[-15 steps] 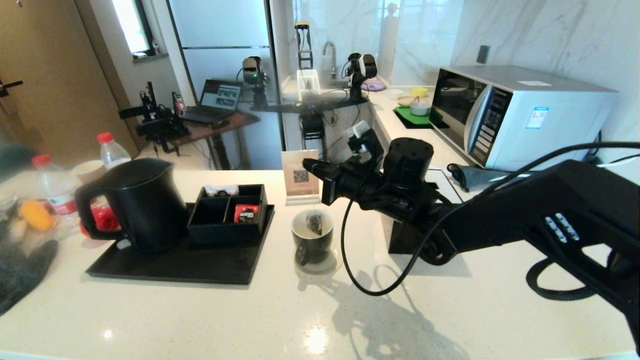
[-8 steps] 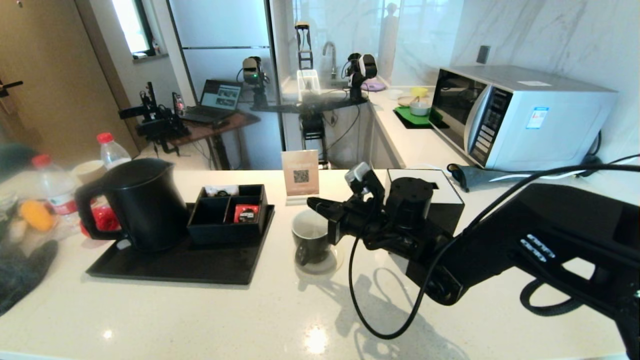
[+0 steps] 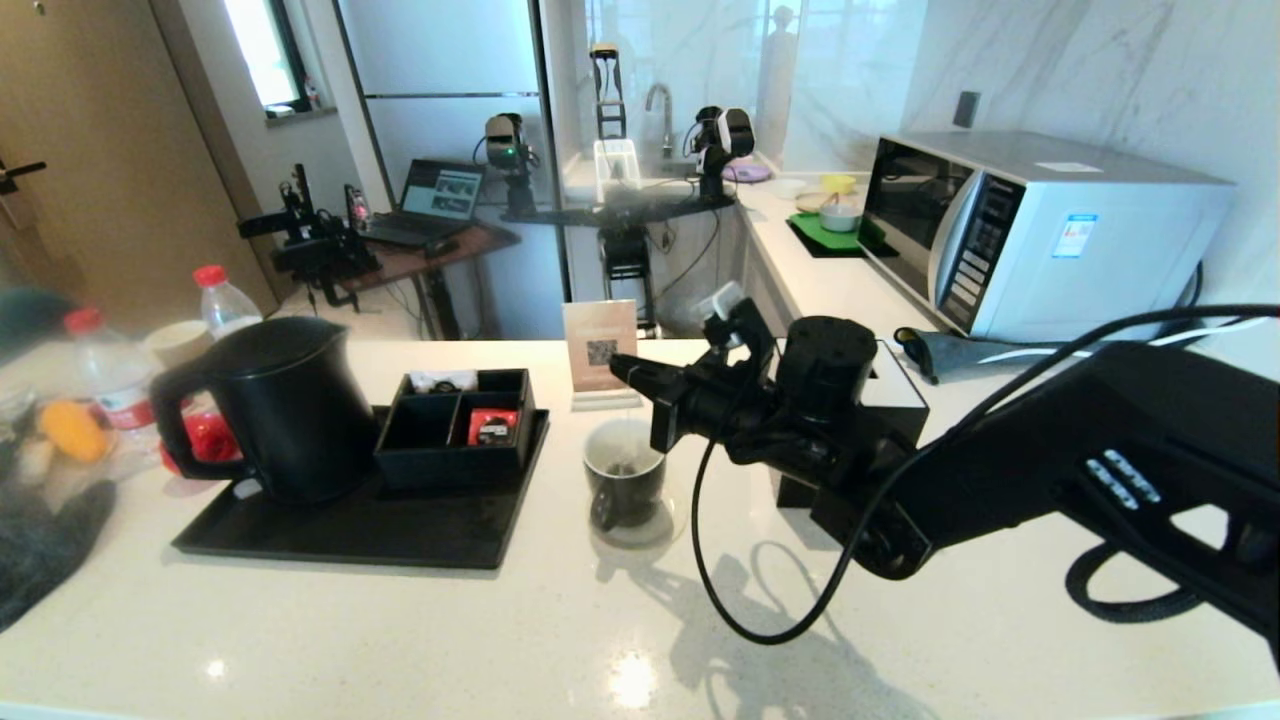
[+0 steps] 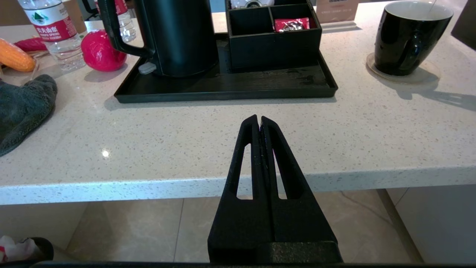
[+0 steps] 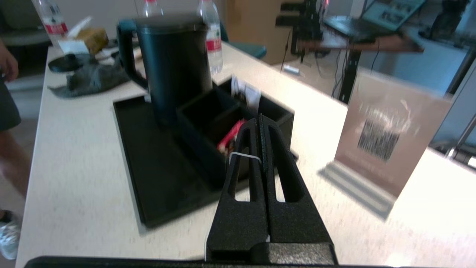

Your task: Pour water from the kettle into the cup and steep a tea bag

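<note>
The right gripper [image 3: 622, 368], fingers pinched on the tea bag's string [image 5: 243, 155], hangs above the cup [image 3: 624, 484]; the left gripper [image 4: 259, 120], fingers closed on nothing, sits below the worktop [image 4: 208, 149] edge.

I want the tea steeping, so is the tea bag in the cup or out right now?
In. The tea bag shows as a dark shape inside the cup, below the rim, under the right gripper, which is shut on its string.

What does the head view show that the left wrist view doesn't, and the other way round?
Only the head view shows the right gripper shut above the cup, the tea bag down inside it, and the microwave. Only the left wrist view shows the left gripper, shut and parked off the counter's near edge. Both show the kettle on the black tray, and the cup.
</note>
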Controlling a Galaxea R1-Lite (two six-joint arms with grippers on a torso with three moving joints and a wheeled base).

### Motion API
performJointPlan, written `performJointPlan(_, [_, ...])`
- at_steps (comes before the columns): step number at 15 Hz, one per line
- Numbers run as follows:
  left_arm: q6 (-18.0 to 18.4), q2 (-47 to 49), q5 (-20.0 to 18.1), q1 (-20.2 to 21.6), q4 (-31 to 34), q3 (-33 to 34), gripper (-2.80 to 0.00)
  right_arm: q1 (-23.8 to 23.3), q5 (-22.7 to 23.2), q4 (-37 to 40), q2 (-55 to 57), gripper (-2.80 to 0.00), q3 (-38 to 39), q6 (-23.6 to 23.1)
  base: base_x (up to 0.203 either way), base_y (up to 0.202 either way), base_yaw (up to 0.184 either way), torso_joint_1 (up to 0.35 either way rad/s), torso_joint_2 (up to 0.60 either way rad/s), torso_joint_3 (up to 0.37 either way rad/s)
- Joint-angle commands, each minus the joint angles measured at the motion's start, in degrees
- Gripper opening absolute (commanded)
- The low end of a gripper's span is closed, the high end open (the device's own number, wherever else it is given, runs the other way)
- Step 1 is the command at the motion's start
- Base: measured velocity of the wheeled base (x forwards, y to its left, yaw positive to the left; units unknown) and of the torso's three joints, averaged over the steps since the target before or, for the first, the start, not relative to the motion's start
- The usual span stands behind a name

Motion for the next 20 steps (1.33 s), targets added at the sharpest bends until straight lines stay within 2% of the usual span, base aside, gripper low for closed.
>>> performJointPlan(1, [0.0, 0.0, 0.0, 0.0, 0.0, 0.0, -2.80, -0.1, 0.2, 2.5, -2.3, -2.80, -5.5, 0.0, 0.000, 0.000, 0.000, 0.000, 0.00, 0.000])
performJointPlan(3, [0.0, 0.0, 0.0, 0.0, 0.0, 0.0, -2.80, -0.1, 0.2, 4.9, -2.9, -2.80, -7.8, 0.0, 0.000, 0.000, 0.000, 0.000, 0.00, 0.000])
performJointPlan(7, [0.0, 0.0, 0.0, 0.0, 0.0, 0.0, -2.80, 0.0, 0.2, 4.2, -2.6, -2.80, -5.4, -0.1, 0.000, 0.000, 0.000, 0.000, 0.00, 0.000])
performJointPlan(14, [0.0, 0.0, 0.0, 0.0, 0.0, 0.0, -2.80, 0.2, 0.3, -4.3, 0.8, -2.80, 7.5, -0.1, 0.000, 0.000, 0.000, 0.000, 0.00, 0.000])
performJointPlan(20, [0.0, 0.0, -0.1, 0.0, 0.0, 0.0, -2.80, 0.2, 0.3, -3.9, 0.8, -2.80, 7.0, -0.1, 0.000, 0.000, 0.000, 0.000, 0.00, 0.000])
